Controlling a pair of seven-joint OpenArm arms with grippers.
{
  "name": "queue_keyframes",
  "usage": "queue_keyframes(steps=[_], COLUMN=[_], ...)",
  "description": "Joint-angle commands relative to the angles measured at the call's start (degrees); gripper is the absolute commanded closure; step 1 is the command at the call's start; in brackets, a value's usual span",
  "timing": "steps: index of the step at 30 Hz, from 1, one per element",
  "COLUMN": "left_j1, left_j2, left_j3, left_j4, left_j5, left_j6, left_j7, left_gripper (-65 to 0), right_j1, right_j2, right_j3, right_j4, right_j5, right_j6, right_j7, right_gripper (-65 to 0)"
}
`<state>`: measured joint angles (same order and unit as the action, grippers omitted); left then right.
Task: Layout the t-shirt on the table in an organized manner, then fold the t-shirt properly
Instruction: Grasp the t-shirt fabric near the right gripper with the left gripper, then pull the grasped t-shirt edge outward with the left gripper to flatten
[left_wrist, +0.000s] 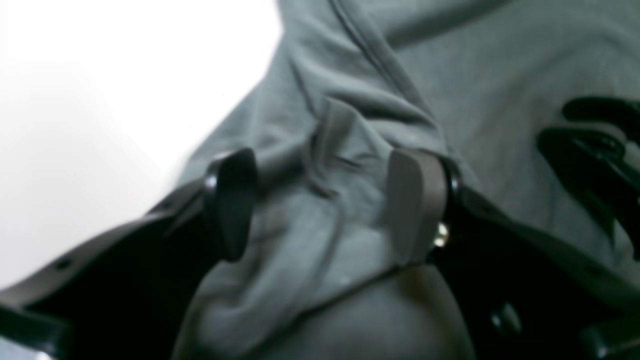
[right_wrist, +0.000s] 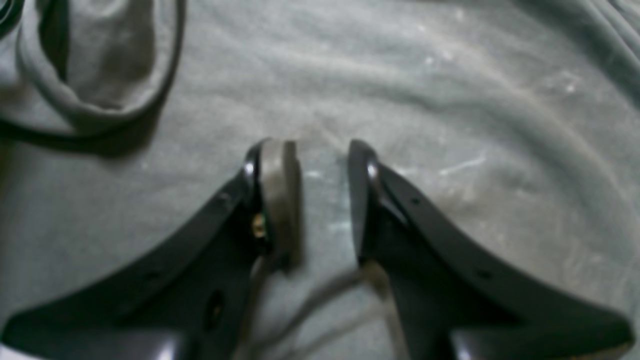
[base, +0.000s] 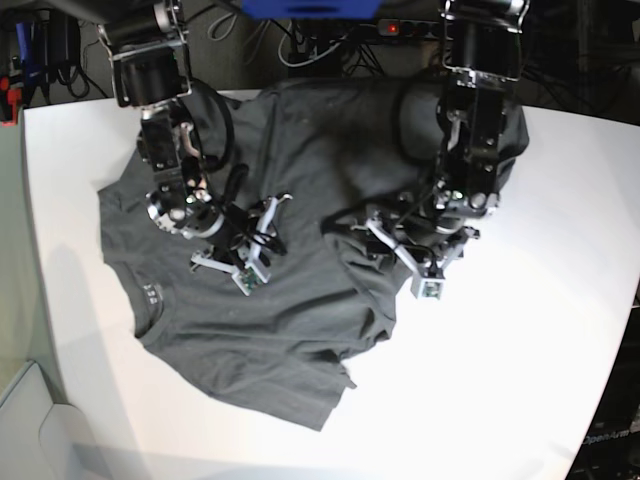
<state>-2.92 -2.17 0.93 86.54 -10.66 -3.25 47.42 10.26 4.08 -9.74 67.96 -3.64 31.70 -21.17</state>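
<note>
I see bare white surface (base: 520, 330) wide open on the near side and out past the shirt's edge, so there's easy passage there. Mid-surface, the rumpled t-shirt (base: 300, 300) blocks low travel, with a raised fold bunched between my left gripper (left_wrist: 320, 205) fingers. The right gripper (right_wrist: 325, 200) sits close by, crowding the middle.
</note>
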Motion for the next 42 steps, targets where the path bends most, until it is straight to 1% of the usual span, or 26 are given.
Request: queue_keyframes(steps=[1, 9, 10, 11, 16, 17, 18, 20, 23, 25, 27, 28, 30, 35, 37, 40, 42], left_j1=[-1.08, -1.96, -1.96, -1.96, -3.72, -3.81, -3.9, -3.9, -3.9, -3.9, -3.98, -4.42, -6.62, -11.54, -13.65, -16.2, -16.47], left_j2=[-0.15, -0.07, -0.07, -0.07, -0.59, -0.77, -0.95, -3.06, -5.08, -5.87, -5.96, -5.96, -7.1, -11.67, -13.34, -15.19, -16.51], left_j3=[-0.09, -0.09, -0.09, -0.18, -0.45, -0.45, -0.45, -0.53, -1.68, -5.81, -11.79, -14.86, -18.47, -19.43, -19.61, -19.61, -19.7], left_j4=[0.01, -3.77, -3.95, -3.95, -3.86, -3.86, -3.86, -3.86, -3.95, -3.95, -3.77, -3.77, -4.04, -8.43, -10.81, -13.8, -14.41], left_j5=[-0.73, -0.73, -0.73, -0.73, -0.29, -0.29, -0.2, -0.2, -0.2, -0.2, -0.2, -0.2, -0.2, -0.2, -0.2, -0.2, -0.2], left_j6=[-0.14, -0.23, -0.23, -0.23, 0.3, 0.3, 0.3, 0.3, 0.3, 0.3, 0.04, -0.14, -0.31, -0.31, -0.31, -0.05, 0.21], left_j7=[-0.87, -0.96, -0.96, -0.96, -0.25, -0.25, -0.25, -0.87, -0.96, -0.96, -0.96, -0.96, -0.96, -0.96, -1.05, -1.05, -1.05], left_gripper=[-40.4, -39.6, -36.9, -32.2, -2.3, 0.0, 0.0, -0.6, -0.1, -0.1, -0.1, -0.1, -0.1, -0.1, -0.1, -0.1, -0.1], right_j1=[1.12, 1.12, 1.12, 1.12, 1.12, 1.12, 1.12, 1.12, 1.12, 1.12, 1.12, 1.12, 1.12, 1.12, 1.12, 1.12, 1.12], right_j2=[0.01, 0.01, 0.01, 0.01, 0.01, 0.01, 0.01, 0.01, 0.1, 0.1, 0.1, 0.1, 0.1, -0.08, -0.69, -0.69, -0.69], right_j3=[0.02, 0.02, 0.02, 0.02, 0.02, 0.02, 0.02, 0.02, 0.02, 0.02, 0.02, 0.02, 0.02, 0.02, 0.02, 0.02, 0.02], right_j4=[0.83, 0.83, 0.83, 0.83, 0.83, 0.83, 0.83, 0.83, 0.83, 0.83, 0.83, 0.83, 0.83, 1.0, 1.0, 1.0, 1.0], right_j5=[0.52, 0.52, 0.52, 0.52, 0.52, 0.52, 0.52, 0.52, 0.52, 0.52, 0.52, 0.52, 0.52, 0.52, 0.52, 0.52, 0.52], right_j6=[0.08, 0.08, 0.08, 0.08, 0.08, 0.08, 0.08, 0.08, 0.08, 0.08, 0.08, 0.08, 0.08, 0.08, 0.08, 0.08, 0.08], right_j7=[0.73, 0.73, 0.73, 0.73, 0.73, 0.73, 0.73, 0.73, 0.73, 0.73, 0.73, 0.73, 0.73, 0.73, 0.73, 0.73, 0.73], right_gripper=[-19.6, -19.6, -19.6, -19.6, -19.6, -19.6, -19.6, -19.6, -19.6, -19.6, -19.6, -19.6, -19.6, -19.6, -19.6, -19.7, -19.7])
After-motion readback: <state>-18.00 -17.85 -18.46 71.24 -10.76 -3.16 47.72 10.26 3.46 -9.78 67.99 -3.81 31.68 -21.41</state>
